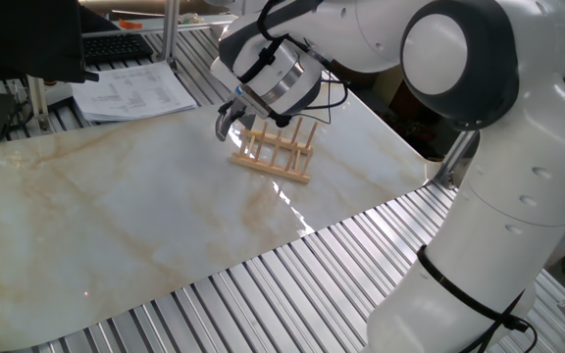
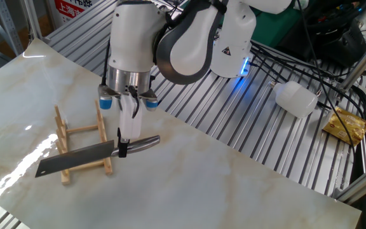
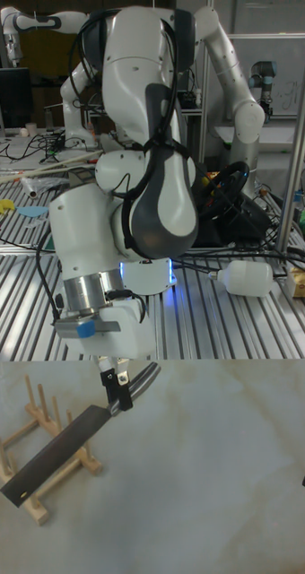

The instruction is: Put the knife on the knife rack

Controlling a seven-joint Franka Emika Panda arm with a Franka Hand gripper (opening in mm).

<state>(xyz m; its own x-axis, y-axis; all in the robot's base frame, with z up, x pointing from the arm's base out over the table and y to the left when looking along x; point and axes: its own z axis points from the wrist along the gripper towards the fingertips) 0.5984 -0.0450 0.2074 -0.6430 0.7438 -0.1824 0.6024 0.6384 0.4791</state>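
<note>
The knife (image 2: 75, 159), a grey cleaver with a shiny steel handle, is held level and crosses the near end of the knife rack (image 2: 81, 130), a small light-wood rack with upright pegs on the marble slab. My gripper (image 2: 122, 149) points down at a slant and is shut on the knife where blade meets handle. In the tall fixed view the knife (image 3: 58, 456) slants over the rack (image 3: 13, 434), with the gripper (image 3: 117, 395) at its handle end. I cannot tell whether the blade touches the rack. In one fixed view the gripper (image 1: 226, 126) hangs at the rack's (image 1: 278, 157) left end, and the knife is hard to make out.
The marble slab (image 2: 234, 191) lies on a ribbed metal table. A white bottle (image 2: 295, 98) and a gold packet (image 2: 347, 124) lie on the ribs to the right. Papers (image 1: 130, 93) and a keyboard (image 1: 116, 46) sit beyond the slab's far edge.
</note>
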